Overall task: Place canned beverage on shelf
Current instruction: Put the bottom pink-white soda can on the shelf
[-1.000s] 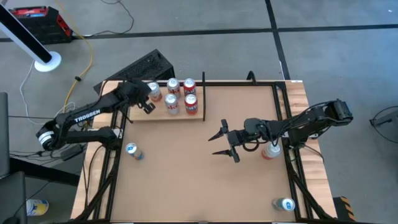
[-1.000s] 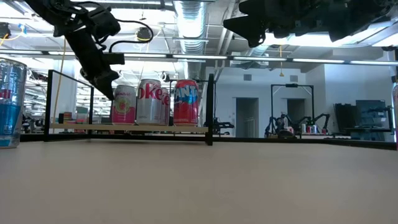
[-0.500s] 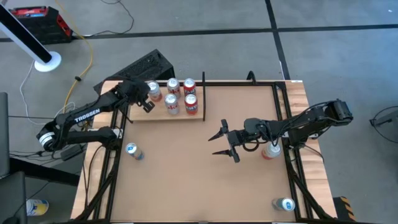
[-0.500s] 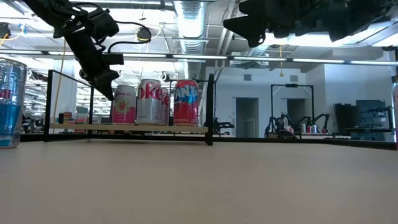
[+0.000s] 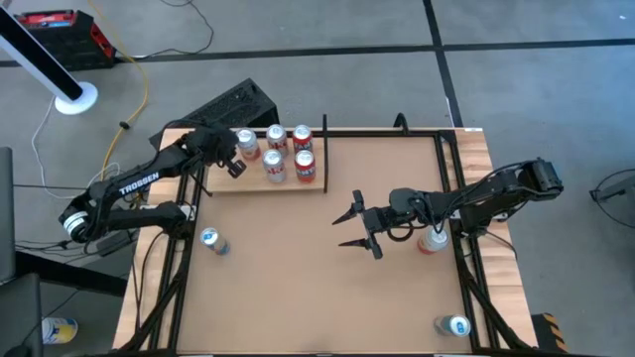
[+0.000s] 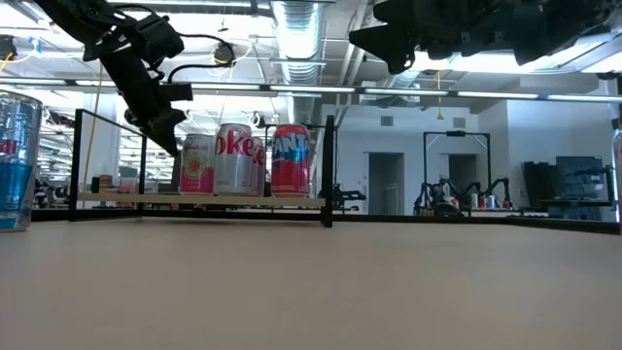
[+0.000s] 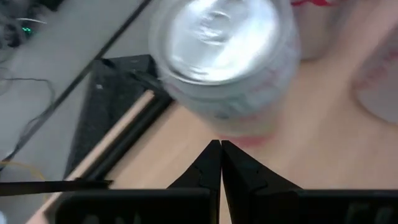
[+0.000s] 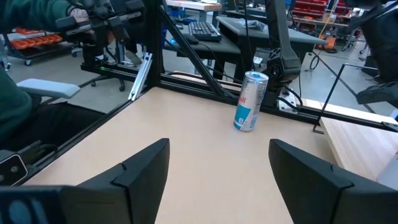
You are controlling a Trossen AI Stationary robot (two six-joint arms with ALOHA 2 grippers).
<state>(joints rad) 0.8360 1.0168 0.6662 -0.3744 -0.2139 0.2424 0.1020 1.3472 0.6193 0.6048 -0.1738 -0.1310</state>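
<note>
The shelf (image 5: 226,184), a pale wood board with black rails, lies at the table's far left and carries several upright cans. The leftmost is a pink can (image 5: 247,146) with a silver top (image 7: 217,37). My left gripper (image 5: 234,166) is shut, and its tips (image 7: 221,148) are well above that can's base, on its left near side. My right gripper (image 5: 349,228) hovers open over the table's middle with nothing between its fingers (image 8: 149,168). A blue can (image 5: 211,239) stands on the tabletop at the near left. My left gripper has its shut fingertips (image 7: 219,152) against the pink can's side wall well above its base (image 7: 245,138). It comes slanting down from the table's left near side. The can stands upright on the shelf board.
A Coke can (image 6: 236,158) and a red Fanta can (image 6: 291,159) stand beside the pink one. One can (image 5: 432,241) sits under my right arm, another (image 5: 453,325) at the near right corner. The shelf's black rail (image 6: 328,170) rises at its right end. Bare tabletop lies between the arms.
My left gripper, still shut, has swung a little toward the table's far edge, against the pink can. The can has slid slightly along the shelf toward the other cans, still upright. My right arm has kept still.
</note>
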